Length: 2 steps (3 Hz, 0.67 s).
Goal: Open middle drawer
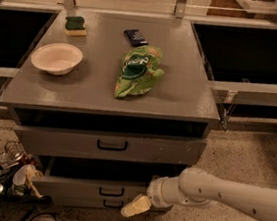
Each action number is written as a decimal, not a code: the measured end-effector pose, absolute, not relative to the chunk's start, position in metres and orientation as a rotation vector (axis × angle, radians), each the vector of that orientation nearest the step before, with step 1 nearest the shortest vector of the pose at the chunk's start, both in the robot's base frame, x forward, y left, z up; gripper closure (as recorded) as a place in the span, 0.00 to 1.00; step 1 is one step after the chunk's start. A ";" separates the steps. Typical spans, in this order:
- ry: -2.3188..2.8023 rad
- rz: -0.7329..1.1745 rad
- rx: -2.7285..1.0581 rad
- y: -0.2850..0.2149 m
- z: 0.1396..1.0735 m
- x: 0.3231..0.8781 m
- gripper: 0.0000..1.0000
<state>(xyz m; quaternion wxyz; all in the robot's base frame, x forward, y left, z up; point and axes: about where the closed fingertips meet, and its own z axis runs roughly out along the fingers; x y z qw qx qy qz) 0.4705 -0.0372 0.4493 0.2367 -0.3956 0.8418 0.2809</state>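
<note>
Drawers fill the front of the grey desk (181, 87), and you see the middle drawer (73, 187) low down, under the taller top drawer (49, 141). It is pulled out a little, and its small black handle (111, 191) is free. The opening above it is dark, so you cannot see what is inside; the top drawer is the same. The gripper (136, 206) hangs in front of the lower drawer fronts, to the right of their handles. You cannot tell whether it is spread or closed. On the desk, a white bowl (56, 58) looks empty. Beside it lie a green bag (137, 72), a dark packet (136, 37) and a sponge (76, 26).
</note>
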 end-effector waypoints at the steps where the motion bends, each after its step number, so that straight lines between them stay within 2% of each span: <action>1: 2.307 0.775 -1.088 -0.037 0.451 0.468 0.00; 2: 2.252 0.861 -1.120 -0.051 0.470 0.420 0.00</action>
